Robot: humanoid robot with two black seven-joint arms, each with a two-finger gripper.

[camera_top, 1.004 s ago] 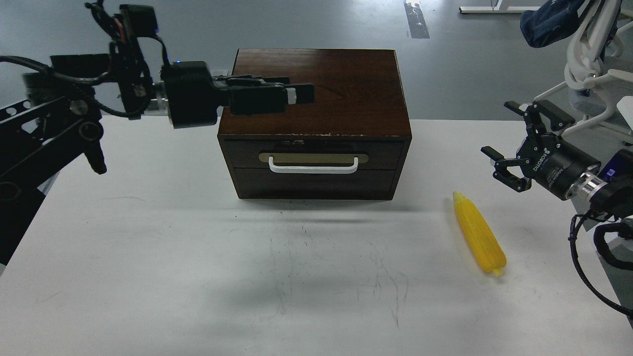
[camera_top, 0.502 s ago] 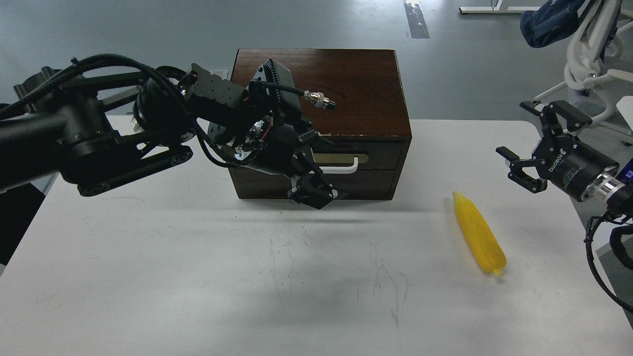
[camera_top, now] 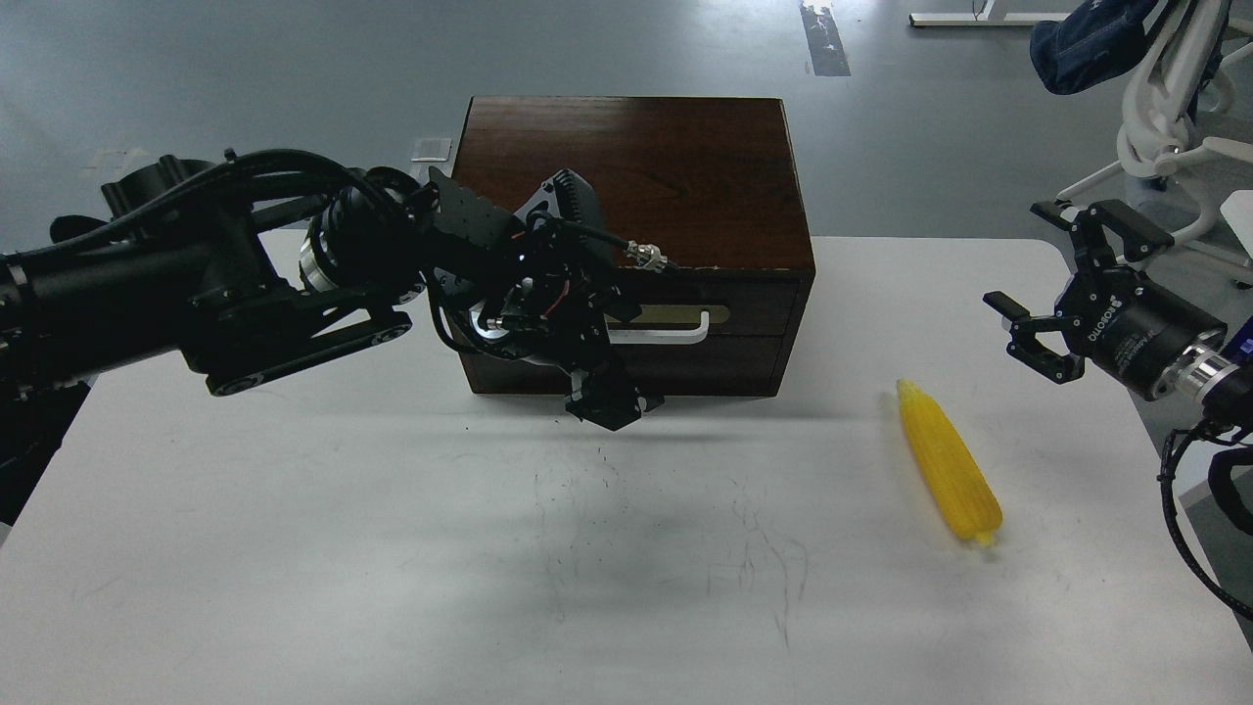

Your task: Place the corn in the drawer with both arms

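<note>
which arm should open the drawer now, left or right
Left. Its pincer hangs directly in front of the closed drawer, close to the white handle. The right pincer, fingers spread, sits off to the side, nearer the corn.

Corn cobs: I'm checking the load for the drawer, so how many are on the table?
1. The corn lies on the white table, right of the wooden box and near the right gripper. Nothing suggests another hidden.

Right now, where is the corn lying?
In the head view, the corn lies on the white table at the right, in front of the right gripper and right of the wooden box.
</note>
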